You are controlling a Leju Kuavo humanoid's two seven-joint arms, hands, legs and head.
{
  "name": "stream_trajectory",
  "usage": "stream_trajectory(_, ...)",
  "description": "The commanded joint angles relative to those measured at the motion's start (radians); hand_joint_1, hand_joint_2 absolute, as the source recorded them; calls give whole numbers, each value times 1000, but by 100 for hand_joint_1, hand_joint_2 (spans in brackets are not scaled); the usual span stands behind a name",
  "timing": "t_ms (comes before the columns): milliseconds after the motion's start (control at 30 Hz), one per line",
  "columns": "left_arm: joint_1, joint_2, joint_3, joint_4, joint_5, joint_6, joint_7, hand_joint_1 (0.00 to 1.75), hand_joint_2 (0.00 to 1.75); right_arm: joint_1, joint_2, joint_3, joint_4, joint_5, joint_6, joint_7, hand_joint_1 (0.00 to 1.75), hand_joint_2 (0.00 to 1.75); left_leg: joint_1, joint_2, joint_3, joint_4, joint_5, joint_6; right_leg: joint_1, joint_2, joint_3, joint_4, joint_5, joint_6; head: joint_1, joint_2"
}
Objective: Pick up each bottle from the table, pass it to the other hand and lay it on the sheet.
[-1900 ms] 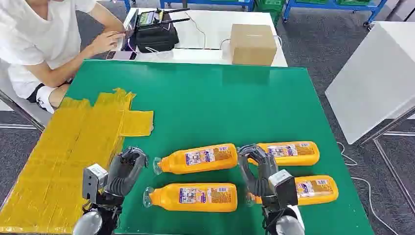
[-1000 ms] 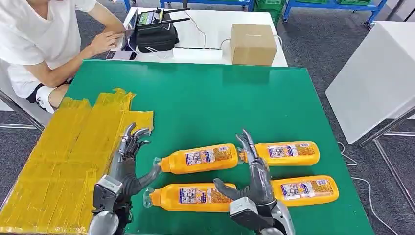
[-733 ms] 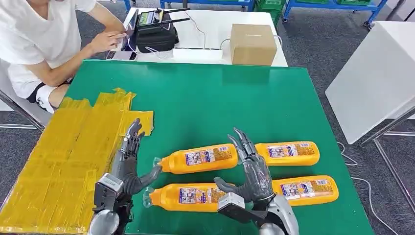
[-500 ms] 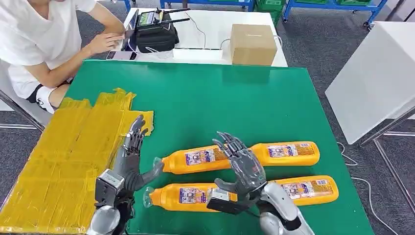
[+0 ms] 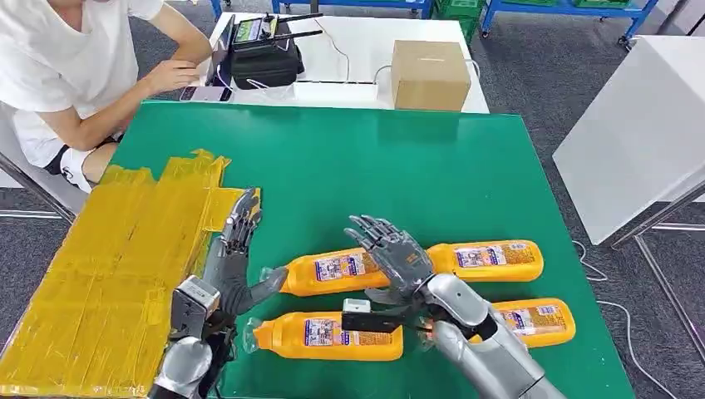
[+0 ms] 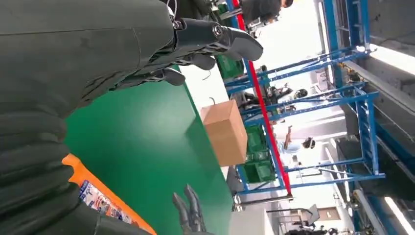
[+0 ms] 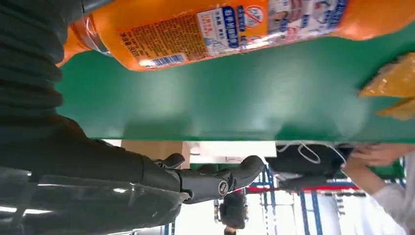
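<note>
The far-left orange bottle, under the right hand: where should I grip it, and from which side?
Grip the far-left orange bottle around its labelled mid-body, coming down from above. It lies flat on the green table, cap toward the yellow sheet. The open right hand hovers over the other end; the cap end is probably too narrow.

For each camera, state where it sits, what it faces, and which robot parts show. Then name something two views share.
Head view: high on the body, looking down at the green table; both arms show.
Left wrist view: behind the left hand, facing across the table toward the cardboard box.
Right wrist view: behind the right hand, facing an orange bottle.
Shared: the box.
</note>
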Motion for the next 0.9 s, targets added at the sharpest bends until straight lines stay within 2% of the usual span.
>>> stream_trajectory(33, -44, 4, -23, 71, 6, -3, 6, 0, 175, -106, 15, 74, 203, 26, 4, 46, 0, 175, -2, 0, 4, -2, 0, 0, -1, 1, 3, -1, 0, -1, 0, 0)
stream_trajectory(167, -44, 3, -23, 70, 7, -4, 7, 0, 175, -114, 19, 75, 225, 30, 8, 52, 0, 175, -3, 0, 9, -5, -1, 0, -3, 2, 7, -2, -2, -2, 0, 0)
stream_trajectory(200, -44, 3, -23, 70, 7, -4, 7, 0, 175, -114, 19, 75, 225, 30, 8, 52, 0, 175, -1, 0, 3, -2, 0, 0, -1, 0, 2, -1, 0, -1, 0, 0)
stream_trajectory(300, -44, 3, -23, 70, 7, -4, 7, 0, 175, -114, 19, 75, 225, 30, 8, 52, 0, 175, -1, 0, 3, -2, 0, 0, -1, 1, 3, -1, -1, -1, 0, 0)
stream_trajectory(433, -49, 2, -30, 78, 10, -3, 10, 0, 175, -153, 28, 92, 318, 24, 35, 59, 0, 175, -3, 0, 7, -4, 0, 0, -3, 1, 5, -1, -1, -2, 0, 0)
stream_trajectory(567, -51, 2, -32, 81, 10, -3, 10, 0, 175, -160, 31, 94, 336, 20, 40, 57, 0, 175, -1, 0, 3, -2, 0, 0, -1, 0, 2, -1, 0, -1, 0, 0)
stream_trajectory(633, -52, 1, -32, 82, 11, -3, 10, 0, 175, -163, 35, 95, 345, 18, 42, 56, 0, 175, -3, -1, 7, -4, 0, 0, -3, 0, 5, -1, -1, -2, 0, 0)
stream_trajectory(733, -61, -1, -37, 91, 19, -5, 12, 0, 175, -191, 56, 102, 419, 7, 66, 52, 0, 175, -1, 0, 2, -1, 0, 0, -1, 1, 2, -1, 0, -1, 0, 0)
stream_trajectory(900, -78, -6, -45, 111, 30, -10, 11, 0, 175, -231, 86, 112, 503, -3, 86, 31, 0, 175, -2, 0, 4, -2, 0, 0, -1, 1, 3, 0, -1, -1, 0, 0)
